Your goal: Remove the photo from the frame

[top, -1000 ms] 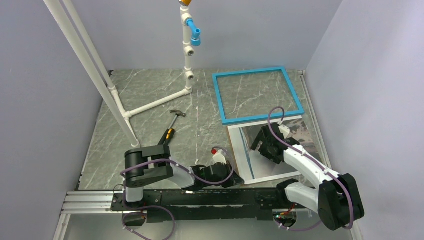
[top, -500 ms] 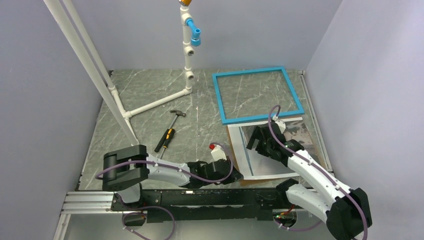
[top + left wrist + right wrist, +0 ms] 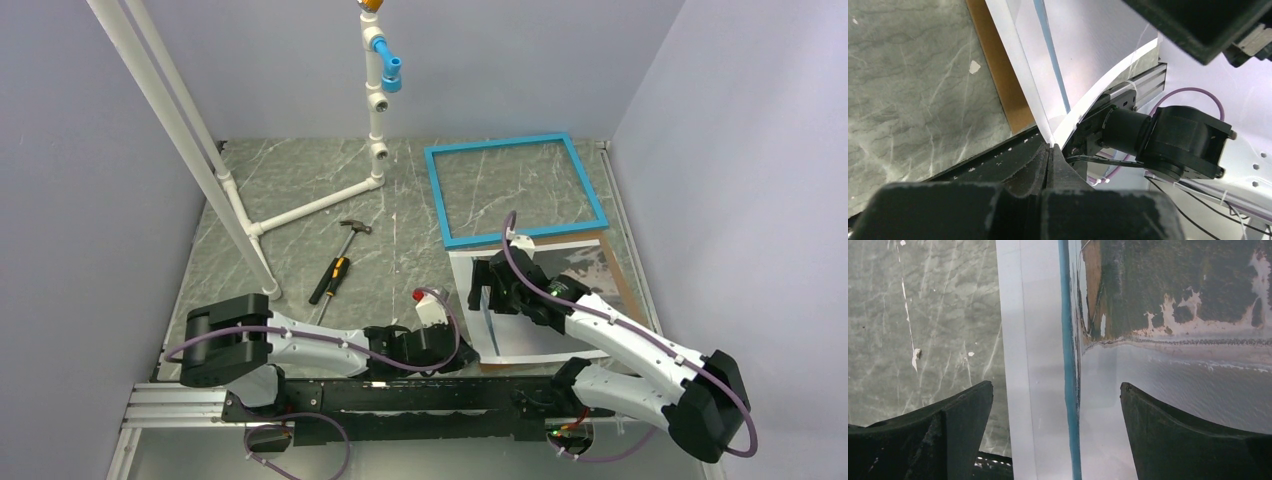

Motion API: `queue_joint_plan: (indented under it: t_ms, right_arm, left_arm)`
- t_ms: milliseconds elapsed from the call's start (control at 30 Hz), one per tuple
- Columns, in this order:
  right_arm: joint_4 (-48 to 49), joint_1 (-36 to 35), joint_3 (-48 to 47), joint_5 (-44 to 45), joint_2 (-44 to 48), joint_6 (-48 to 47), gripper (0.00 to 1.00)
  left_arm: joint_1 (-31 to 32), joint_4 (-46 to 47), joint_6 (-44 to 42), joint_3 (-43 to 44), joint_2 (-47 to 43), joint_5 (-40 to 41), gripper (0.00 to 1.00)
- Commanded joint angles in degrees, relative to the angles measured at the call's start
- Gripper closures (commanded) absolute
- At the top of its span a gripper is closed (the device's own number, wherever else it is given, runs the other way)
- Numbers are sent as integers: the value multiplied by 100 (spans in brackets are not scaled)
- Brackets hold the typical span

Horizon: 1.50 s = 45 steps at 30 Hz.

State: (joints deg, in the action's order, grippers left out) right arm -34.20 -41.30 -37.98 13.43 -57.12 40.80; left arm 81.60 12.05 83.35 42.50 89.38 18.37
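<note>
- The frame (image 3: 520, 236) lies flat at the far right of the grey marble tabletop (image 3: 300, 190), turquoise side up, with the marble showing inside its opening.
- The photo (image 3: 590, 265) lies just near of the frame and outside it. It rests on a brown backing board (image 3: 625, 285) that shows along the photo's right edge.
- The left tool (image 3: 1050, 150) reaches in low from the left. Its fingers are pressed together on the white-bordered near-left corner of the photo.
- The right tool (image 3: 1055, 390) hangs over the photo's left border with its fingers spread wide, one on each side of the white strip, gripping nothing.
- A hammer (image 3: 338, 262) lies left of centre, well apart from the photo.
- A white pipe stand (image 3: 375, 120) rises at the far side.
</note>
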Motion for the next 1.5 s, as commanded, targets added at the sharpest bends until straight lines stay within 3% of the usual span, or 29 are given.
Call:
queue_joint_plan:
  t_ms: [0, 133, 400, 567, 900, 1100, 1467]
  right_arm:
    - [25, -58, -269, -128, 31, -171, 1]
    - [-306, -53, -781, -349, 286, -75, 1]
    - [-736, -50, -1322, 39, 662, -182, 1]
    - [-765, -44, -1276, -2, 766, -116, 1]
    - [-888, -45, -1205, 66, 941, -101, 1]
    - [-951, -45, -1202, 45, 1047, -76, 1]
    - [-1089, -49, -1185, 147, 1292, -42, 1]
  left_arm:
    - [72, -290, -341, 71, -346, 285, 100]
    - [148, -515, -746, 210, -591, 476, 100]
    - [199, -861, -1041, 667, -567, 543, 100]
    - [231, -1308, -1187, 987, -659, 629, 100]
    - [224, -1108, -1314, 817, -879, 269, 100]
    - [196, -1779, -1712, 1447, -798, 210, 100]
    - [59, -1386, -1787, 1487, -847, -295, 100]
